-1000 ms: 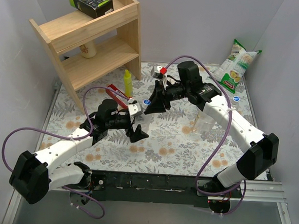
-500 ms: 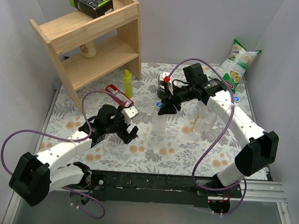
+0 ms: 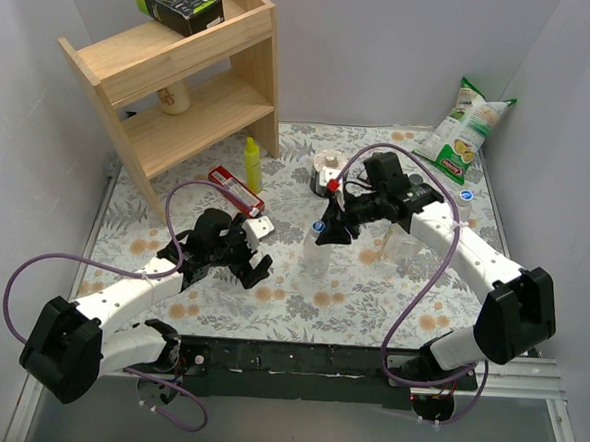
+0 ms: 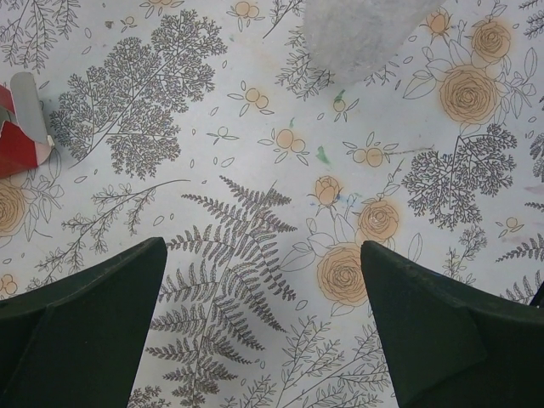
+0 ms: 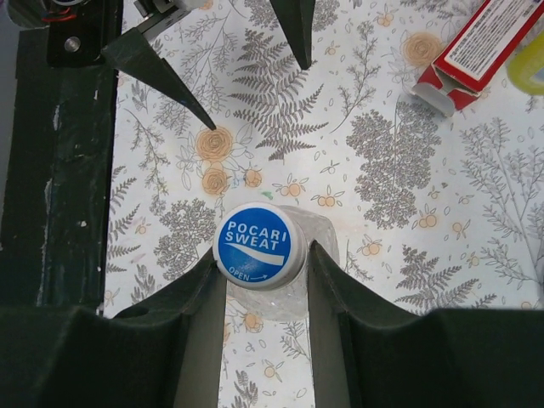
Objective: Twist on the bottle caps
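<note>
A clear bottle [image 3: 316,254] stands upright on the floral cloth at mid-table. My right gripper [image 3: 325,230] is above it, shut on the blue "Pocari Sweat" bottle cap [image 5: 257,242], which sits on the bottle's neck; both fingers touch the cap's sides in the right wrist view [image 5: 262,253]. My left gripper [image 3: 255,270] is open and empty, low over the cloth to the left of the bottle. In the left wrist view [image 4: 262,251] its jaws stand wide apart, and the bottle's base [image 4: 361,30] shows blurred at the top. More clear bottles [image 3: 405,245] stand to the right. A bottle with a blue cap [image 3: 465,194] stands at the far right.
A red box [image 3: 234,188] and a yellow squeeze bottle [image 3: 250,164] lie behind the left gripper. A wooden shelf [image 3: 183,84] fills the back left. A round white object [image 3: 327,169] stands behind the bottle, and a chips bag [image 3: 467,131] at the back right.
My right gripper has carried the capped bottle down and right onto the cloth. My left gripper has drawn back left, away from the bottle, and stays open.
</note>
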Robot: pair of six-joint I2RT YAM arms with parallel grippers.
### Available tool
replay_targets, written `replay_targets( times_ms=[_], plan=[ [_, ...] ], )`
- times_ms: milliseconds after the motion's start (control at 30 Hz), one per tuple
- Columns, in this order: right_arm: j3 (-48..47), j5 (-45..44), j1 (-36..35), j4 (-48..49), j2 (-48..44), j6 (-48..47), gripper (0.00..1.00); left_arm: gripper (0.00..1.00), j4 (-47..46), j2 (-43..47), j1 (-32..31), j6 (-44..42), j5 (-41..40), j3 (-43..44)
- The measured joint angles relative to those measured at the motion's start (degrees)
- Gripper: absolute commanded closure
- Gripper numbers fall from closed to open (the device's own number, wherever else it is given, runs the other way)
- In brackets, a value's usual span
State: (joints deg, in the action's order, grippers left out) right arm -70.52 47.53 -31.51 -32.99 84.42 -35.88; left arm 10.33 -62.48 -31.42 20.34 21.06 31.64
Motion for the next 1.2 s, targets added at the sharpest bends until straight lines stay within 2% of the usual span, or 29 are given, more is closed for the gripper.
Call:
replay_targets(
  times_ms=[233,433,833,900,933,1033,1200],
  plan=[
    [6.01,-0.70,0.00,5.88,-5.44,1.18,0.85,0.02,0.00,-0.92,0.24,-0.28,0.90,0.00],
    [6.03,-1.16,0.00,6.73,-5.31,1.40,0.67,0.02,0.02,-1.92,0.35,-0.48,1.57,0.00],
    [6.16,-2.25,0.00,7.21,-4.02,0.57,0.55,0.02,0.00,-1.92,0.50,-0.63,2.10,0.00],
    [6.19,-2.40,0.00,7.30,-4.02,0.52,0.50,0.02,0.00,-1.92,0.52,-0.63,2.12,0.00],
    [6.19,-2.38,0.00,7.32,-4.02,0.55,0.42,0.02,0.00,-1.92,0.57,-0.63,2.12,0.00],
    [6.19,-2.58,0.00,7.52,-4.02,0.68,0.33,0.02,0.00,-1.92,0.57,-0.66,2.14,-0.02],
    [6.19,-3.34,0.00,7.50,-4.00,0.72,0.28,0.02,0.00,-1.92,0.57,-0.68,2.27,-0.02]
  ],
)
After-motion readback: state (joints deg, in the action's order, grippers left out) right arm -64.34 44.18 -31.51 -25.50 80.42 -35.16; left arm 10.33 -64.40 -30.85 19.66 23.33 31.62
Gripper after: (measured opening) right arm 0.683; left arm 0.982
